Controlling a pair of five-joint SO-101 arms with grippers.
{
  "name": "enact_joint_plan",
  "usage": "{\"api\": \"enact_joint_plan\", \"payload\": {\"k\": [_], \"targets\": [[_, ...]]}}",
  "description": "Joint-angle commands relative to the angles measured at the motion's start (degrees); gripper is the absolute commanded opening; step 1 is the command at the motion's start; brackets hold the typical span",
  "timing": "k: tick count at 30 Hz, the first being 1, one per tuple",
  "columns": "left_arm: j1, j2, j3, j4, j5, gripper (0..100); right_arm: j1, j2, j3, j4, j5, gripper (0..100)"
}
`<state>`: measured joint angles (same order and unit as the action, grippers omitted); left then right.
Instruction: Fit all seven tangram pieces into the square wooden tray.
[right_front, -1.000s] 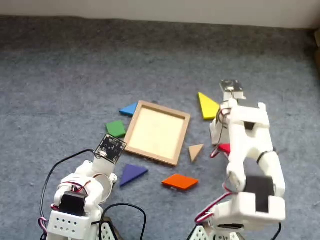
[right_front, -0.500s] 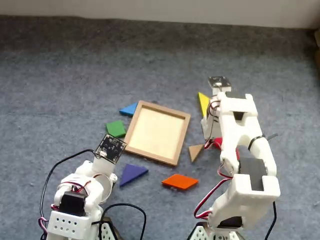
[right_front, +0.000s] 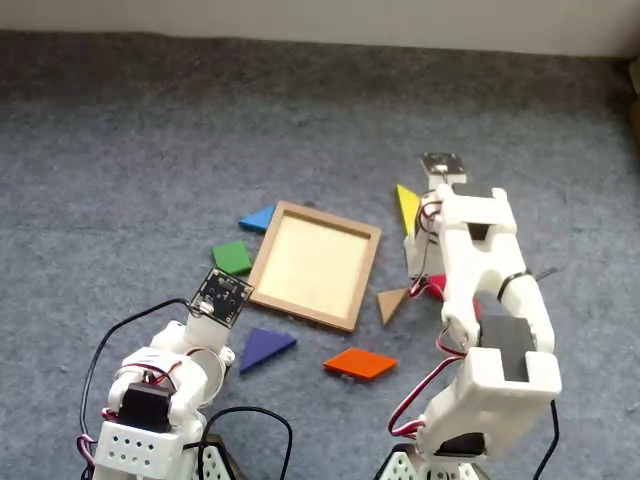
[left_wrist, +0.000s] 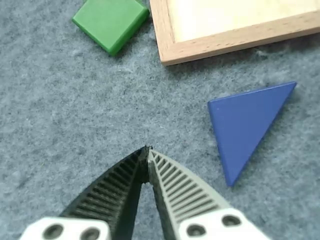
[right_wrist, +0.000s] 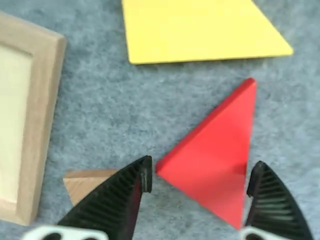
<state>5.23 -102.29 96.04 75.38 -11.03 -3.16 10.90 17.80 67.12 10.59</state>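
Wide open and empty, the right claw (right_wrist: 200, 175) straddles the flat red triangle (right_wrist: 215, 150). Its fingers (right_wrist: 120, 197) may ride over the thin piece or skid it, and one sits close to a small wooden triangle (right_wrist: 85, 182) it could nudge. The empty square wooden tray (right_wrist: 45, 100) lies just beyond that. The left claw (left_wrist: 147, 155) is closed on nothing. Grey-blue felt covers the counter (right_front: 150, 130); a pale wall (right_front: 300, 15) stands behind.

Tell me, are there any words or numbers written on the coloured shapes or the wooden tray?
There are no words, numbers or signs here that can be read.
The wooden tray: plain wood, nothing written.
The yellow triangle, red triangle, green square and blue triangle: plain colour, no print.
The small black board on the left arm: tiny marks, too small to read.
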Motion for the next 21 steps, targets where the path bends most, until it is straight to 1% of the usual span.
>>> {"api": "enact_joint_plan", "payload": {"k": [1, 8, 15, 21], "targets": [[0.75, -1.63, 1.10, 0.26, -0.26, 1, 0.48, -0.57, -2.24, 0.13, -0.44, 30.7], [0.75, -1.63, 1.10, 0.26, -0.26, 1, 0.48, -0.48, -0.92, -1.01, -0.44, 30.7], [0.75, -1.63, 1.10, 0.26, -0.26, 1, 0.66, 4.79, -1.45, -0.84, -0.44, 30.7], [0.75, -1.63, 1.10, 0.26, -0.26, 1, 1.19, 4.79, -1.19, -0.75, -0.35, 30.7]]}}
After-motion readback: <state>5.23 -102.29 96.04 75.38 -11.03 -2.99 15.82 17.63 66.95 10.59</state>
